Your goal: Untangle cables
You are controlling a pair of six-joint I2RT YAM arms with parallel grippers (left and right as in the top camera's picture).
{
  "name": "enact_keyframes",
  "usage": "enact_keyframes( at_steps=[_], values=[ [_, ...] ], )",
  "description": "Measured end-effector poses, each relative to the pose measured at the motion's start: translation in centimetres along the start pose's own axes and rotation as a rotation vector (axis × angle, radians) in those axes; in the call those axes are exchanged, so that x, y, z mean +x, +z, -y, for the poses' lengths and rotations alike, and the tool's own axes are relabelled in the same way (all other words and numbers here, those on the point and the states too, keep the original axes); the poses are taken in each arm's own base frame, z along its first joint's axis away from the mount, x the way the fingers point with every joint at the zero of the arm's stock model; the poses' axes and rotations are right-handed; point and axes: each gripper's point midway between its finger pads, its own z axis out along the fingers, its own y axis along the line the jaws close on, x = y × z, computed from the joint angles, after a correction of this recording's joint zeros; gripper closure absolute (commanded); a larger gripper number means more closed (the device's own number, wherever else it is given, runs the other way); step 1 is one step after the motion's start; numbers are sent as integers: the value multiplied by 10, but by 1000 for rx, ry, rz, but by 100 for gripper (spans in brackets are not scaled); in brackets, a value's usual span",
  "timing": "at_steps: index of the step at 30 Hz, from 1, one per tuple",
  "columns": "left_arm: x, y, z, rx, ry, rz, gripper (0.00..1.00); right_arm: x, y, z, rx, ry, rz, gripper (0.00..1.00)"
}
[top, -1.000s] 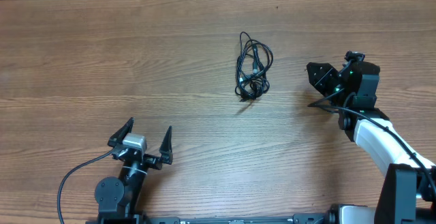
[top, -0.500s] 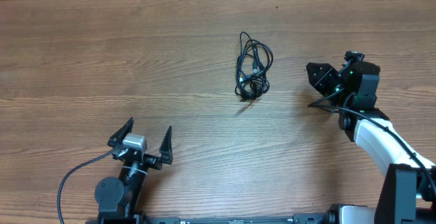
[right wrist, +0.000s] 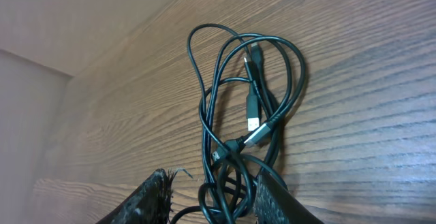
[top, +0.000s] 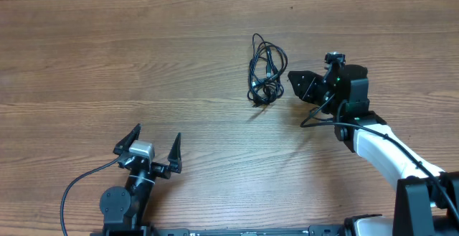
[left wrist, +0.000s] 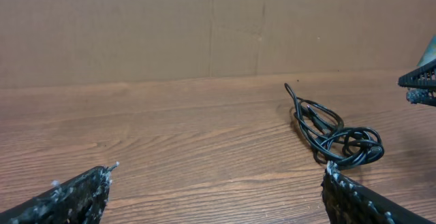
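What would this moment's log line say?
cables: one tangled bundle on table | right claw: open, close to bundle | left claw: open, empty, away from bundle

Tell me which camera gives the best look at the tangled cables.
Right wrist: the cables fill the frame, loops and plug ends distinct. Overhead shows only a small dark bundle; left wrist sees it low, side-on, farther off.

cables (top: 266, 71) on table (top: 143, 64), right fingers (top: 301, 84) just beside

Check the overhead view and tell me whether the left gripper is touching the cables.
No. The left gripper stands open low in the overhead view, well apart from the cables lying farther up.
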Motion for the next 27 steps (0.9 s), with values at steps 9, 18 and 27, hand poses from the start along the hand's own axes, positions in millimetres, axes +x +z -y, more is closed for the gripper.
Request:
enact_keyframes(
  at_steps=[9,18,27],
  values=[
    [0,0,0,0,0,0,1,10,4,-9,-10,-27,-30,62],
    [0,0,0,0,0,0,0,33,25,-4,23,9,-71,62],
    [-38,-3,0,-9,44,153,0,34,30,3,43,42,-68,61]
  ],
)
